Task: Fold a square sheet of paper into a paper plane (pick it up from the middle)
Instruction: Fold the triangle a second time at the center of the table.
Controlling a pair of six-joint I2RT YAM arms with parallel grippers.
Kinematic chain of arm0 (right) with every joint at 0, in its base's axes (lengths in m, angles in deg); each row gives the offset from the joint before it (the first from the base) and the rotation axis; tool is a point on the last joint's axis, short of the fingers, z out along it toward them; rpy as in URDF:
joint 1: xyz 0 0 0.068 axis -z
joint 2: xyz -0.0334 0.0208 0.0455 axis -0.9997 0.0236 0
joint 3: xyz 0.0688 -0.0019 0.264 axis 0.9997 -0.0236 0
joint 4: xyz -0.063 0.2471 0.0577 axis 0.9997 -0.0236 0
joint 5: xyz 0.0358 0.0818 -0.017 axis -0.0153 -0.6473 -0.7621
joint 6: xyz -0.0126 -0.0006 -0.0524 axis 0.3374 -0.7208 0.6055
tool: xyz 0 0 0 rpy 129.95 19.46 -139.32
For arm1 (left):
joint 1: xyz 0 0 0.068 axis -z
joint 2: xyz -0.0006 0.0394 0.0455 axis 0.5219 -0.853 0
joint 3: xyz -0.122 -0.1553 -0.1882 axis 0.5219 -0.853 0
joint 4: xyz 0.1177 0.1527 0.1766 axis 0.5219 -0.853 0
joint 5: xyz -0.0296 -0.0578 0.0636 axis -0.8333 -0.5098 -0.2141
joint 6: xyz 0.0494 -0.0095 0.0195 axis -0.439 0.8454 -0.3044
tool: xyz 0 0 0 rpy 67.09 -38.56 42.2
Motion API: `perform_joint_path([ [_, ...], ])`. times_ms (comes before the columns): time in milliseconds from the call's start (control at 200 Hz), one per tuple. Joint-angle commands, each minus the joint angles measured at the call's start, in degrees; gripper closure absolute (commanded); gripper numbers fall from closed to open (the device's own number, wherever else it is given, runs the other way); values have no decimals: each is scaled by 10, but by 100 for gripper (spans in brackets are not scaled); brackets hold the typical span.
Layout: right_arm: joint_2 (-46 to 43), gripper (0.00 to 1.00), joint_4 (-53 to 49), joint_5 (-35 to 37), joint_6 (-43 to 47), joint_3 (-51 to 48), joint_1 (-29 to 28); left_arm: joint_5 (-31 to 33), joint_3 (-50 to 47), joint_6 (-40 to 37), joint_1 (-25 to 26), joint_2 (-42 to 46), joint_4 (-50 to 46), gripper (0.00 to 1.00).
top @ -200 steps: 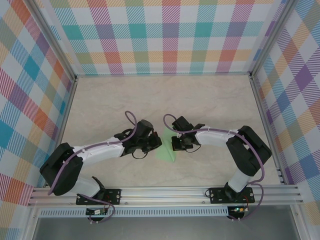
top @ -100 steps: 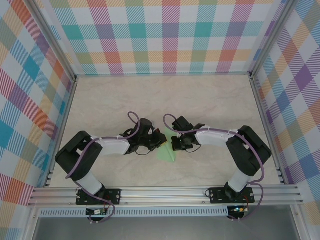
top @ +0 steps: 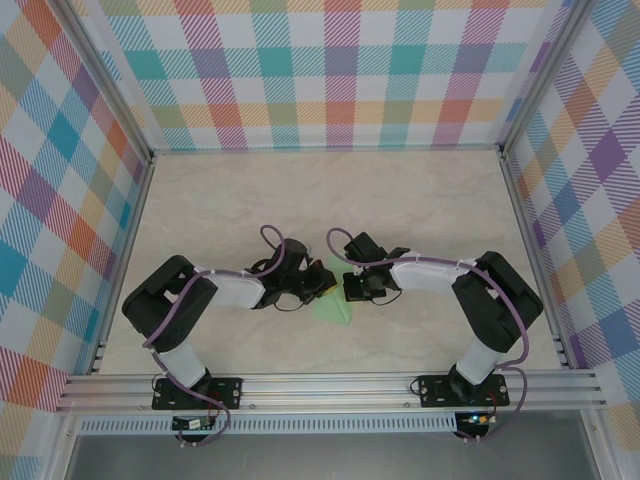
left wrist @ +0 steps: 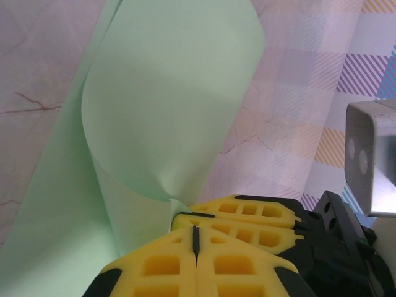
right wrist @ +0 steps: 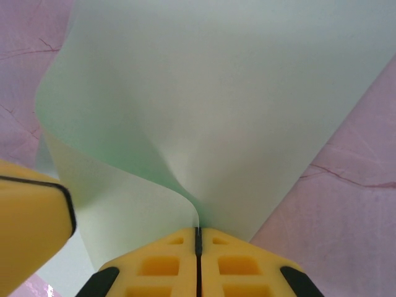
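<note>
The square sheet of paper (top: 333,307) is pale mint green and lies folded to a point on the table between the two arms. In the right wrist view one flap of the sheet of paper (right wrist: 204,93) curls up into my right gripper (right wrist: 198,234), which is shut on its edge. My left gripper (left wrist: 197,238) is shut right beside the curled paper (left wrist: 167,105), and I see no paper in its seam. From above, the left gripper (top: 325,283) and right gripper (top: 349,287) nearly touch over the sheet's upper part.
The marbled table (top: 400,200) stretches behind the arms. Checked walls (top: 330,70) close in the back and both sides. An aluminium rail (top: 330,385) runs along the near edge. The right wrist's white camera housing (left wrist: 371,161) sits close to my left gripper.
The left arm has raised its elbow and drawn it inward. Its gripper has slid a little to the right, up against the paper. The right arm and the sheet have stayed put.
</note>
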Motion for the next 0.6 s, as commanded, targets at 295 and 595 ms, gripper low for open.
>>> perform_joint_path([
  [295,22,93,-4,13,-1,-7,4,4,6,-5,5,-48,23,100],
  [595,18,87,-8,4,-11,4,4,24,-11,-19,12,-56,-12,100],
])
